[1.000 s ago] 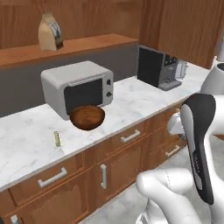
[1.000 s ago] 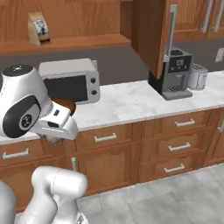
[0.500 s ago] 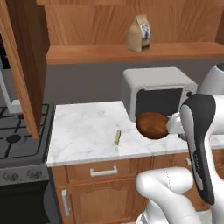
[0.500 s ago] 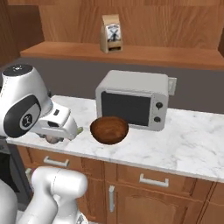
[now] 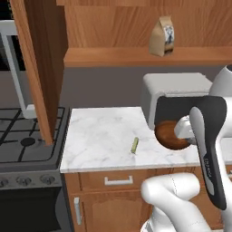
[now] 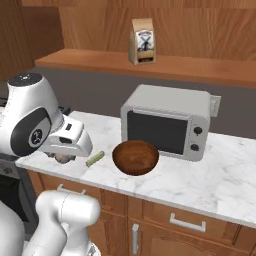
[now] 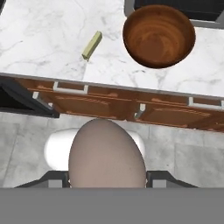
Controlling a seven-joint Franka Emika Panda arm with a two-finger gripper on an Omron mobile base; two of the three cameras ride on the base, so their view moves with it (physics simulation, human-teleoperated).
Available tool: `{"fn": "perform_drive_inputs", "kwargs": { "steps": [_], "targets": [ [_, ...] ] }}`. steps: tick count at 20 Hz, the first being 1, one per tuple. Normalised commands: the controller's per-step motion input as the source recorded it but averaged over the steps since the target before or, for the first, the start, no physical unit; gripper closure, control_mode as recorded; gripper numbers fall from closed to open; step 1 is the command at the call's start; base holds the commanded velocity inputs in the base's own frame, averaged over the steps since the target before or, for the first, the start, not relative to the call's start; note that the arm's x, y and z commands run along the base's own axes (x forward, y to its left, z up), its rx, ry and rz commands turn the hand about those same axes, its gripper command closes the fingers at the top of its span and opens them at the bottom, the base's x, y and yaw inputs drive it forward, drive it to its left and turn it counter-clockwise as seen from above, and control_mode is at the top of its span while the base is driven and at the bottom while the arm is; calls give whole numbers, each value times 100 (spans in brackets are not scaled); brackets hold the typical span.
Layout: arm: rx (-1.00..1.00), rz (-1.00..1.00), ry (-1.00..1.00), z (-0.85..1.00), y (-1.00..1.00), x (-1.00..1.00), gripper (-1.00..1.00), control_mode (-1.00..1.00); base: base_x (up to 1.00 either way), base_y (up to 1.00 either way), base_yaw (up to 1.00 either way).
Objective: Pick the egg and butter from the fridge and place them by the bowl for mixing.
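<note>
Nearest, in the hand view: gripper (image 7: pixel 107 186) closed partway on the egg (image 7: pixel 107 161), pinched between the two tips, held short of the counter edge above the floor, judged to be carried in for set-down

Further in, on the marble counter (image 5: pixel 99 136): the butter (image 7: pixel 92 45) lying flat, already delivered, just left of the bowl (image 7: pixel 159 35) with a small gap; free marble around it, likely landing spot for the egg

Behind the bowl, the microwave (image 6: pixel 167 121) against the wall

Left of the counter, a gas stove (image 5: pixel 25 142); above, a wooden shelf (image 6: pixel 150 67) carrying a paper bag (image 6: pixel 142 41), wood cabinets over all; drawers (image 7: pixel 113 107) under the marble
</note>
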Motion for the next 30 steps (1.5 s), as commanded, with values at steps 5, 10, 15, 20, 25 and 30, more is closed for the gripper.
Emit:
{"fn": "perform_drive_inputs", "kwargs": {
  "steps": [5,10,15,20,25,30],
  "targets": [
    [0,0,0,0,0,0,100,100,52,39,0],
    [0,0,0,0,0,0,100,100,43,31,0],
    [0,0,5,-18,16,35,100,-100,39,24,0],
    [0,0,5,-57,6,89,100,-100,0,0,0],
    [0,-2,4,-63,-1,79,100,-100,0,0,0],
    [0,-6,3,-62,-19,64,100,-100,0,0,0]
  ]
}}
